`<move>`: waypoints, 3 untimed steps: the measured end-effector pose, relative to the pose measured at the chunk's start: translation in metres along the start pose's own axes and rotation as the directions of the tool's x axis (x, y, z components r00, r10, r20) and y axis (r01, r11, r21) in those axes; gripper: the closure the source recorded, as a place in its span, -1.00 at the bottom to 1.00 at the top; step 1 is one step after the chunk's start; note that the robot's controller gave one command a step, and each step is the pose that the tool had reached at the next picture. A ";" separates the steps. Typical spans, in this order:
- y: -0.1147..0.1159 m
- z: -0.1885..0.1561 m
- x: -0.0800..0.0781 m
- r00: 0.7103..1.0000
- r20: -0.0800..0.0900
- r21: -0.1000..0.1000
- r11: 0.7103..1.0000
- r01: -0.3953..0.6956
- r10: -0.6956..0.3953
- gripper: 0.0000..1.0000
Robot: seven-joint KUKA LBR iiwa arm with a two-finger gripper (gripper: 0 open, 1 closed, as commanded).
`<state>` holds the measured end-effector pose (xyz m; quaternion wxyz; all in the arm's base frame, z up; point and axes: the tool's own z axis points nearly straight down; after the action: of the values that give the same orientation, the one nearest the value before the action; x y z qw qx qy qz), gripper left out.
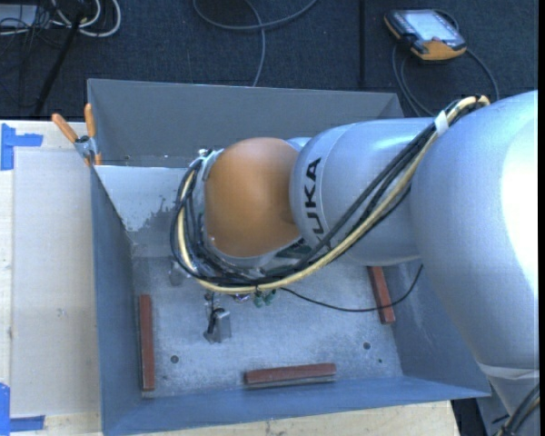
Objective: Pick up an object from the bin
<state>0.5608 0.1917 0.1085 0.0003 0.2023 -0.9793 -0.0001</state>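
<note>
Arm (pixel 418 198) is reaching in from the right and covering much of the bin (pixel 254 107), with the orange wrist cover (pixel 245 193) sitting over the far-middle of the floor and cables (pixel 186 243) looping round it. Progress: I'm judging the pick as not done, since nothing is showing lifted and every loose piece is lying flat on the bin floor. Candidates are three reddish-brown flat bars, all looking thin, straight and rigid. The near bar (pixel 291 373) is lying crosswise along the near wall. The left bar (pixel 145 343) is running near-to-far beside the left wall. The right bar (pixel 381 296) is lying partly tucked under the arm. The gripper (pixel 216 325) is hanging below the cover over bare floor, between the left bar and the near bar and touching neither. Open or closed: I cannot tell from this angle. What's remaining, as I'm reading it: lining up on one bar, closing on it and lifting clear
</note>
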 end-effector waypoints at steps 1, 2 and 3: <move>-0.071 0.021 -0.001 0.995 0.002 -0.001 0.995 0.100 -0.100 -1.00; -0.223 0.036 0.056 0.884 0.006 0.005 0.884 0.468 -0.468 1.00; -0.222 0.036 0.055 0.883 0.004 0.006 0.883 0.470 -0.470 1.00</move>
<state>0.5983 -0.0343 0.0725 -0.0028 0.4333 -0.9012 0.0015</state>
